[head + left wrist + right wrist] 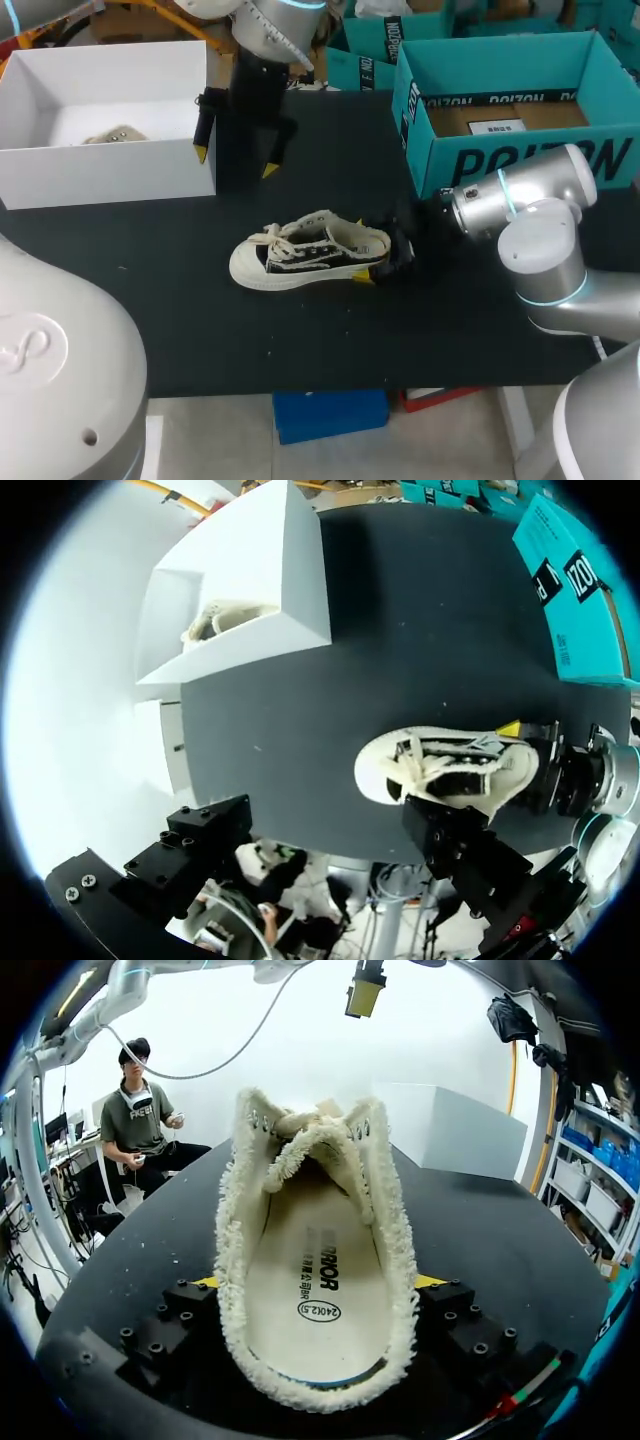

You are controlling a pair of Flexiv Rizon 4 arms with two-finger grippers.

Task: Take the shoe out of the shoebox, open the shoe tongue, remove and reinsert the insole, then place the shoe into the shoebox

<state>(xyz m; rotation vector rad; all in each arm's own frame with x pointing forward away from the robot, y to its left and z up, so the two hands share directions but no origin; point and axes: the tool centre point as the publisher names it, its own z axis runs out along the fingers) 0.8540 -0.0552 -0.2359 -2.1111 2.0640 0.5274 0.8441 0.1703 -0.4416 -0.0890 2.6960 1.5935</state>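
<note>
- The shoe (310, 250) is out of the shoebox (110, 165). It stands on its sole near the middle of the black table (330, 340), with the toe pointing toward your left side and the heel toward your right arm.
- Your right gripper (375, 250) comes in low over the table and is clamped on the shoe's heel, one finger on each side. One yellow tip shows at the sole on the near side.
- In the right wrist view, the shoe (315, 1260) sits between that gripper's (318, 1282) fingers (175, 1325), which press on the fuzzy heel collar from both sides. You look straight into the shoe from the heel.
- The insole (315, 1295) lies flat inside the shoe. The laces (305, 1125) are bunched over the far, toe end.
- Your left gripper (234, 160) hangs above the table, just beside the shoebox's right end. Its fingers are spread wide and hold nothing, well clear of the shoe.
- In the left wrist view, that gripper's (330, 820) black fingers (200, 845) stand far apart. The shoe (445, 770) lies on the table below, close to one of them.
- The white shoebox (250, 630) has no lid on, and a second shoe (110, 135) lies inside it.
- A teal box (520, 150) stands on the far right of the table, behind your right arm.
</note>
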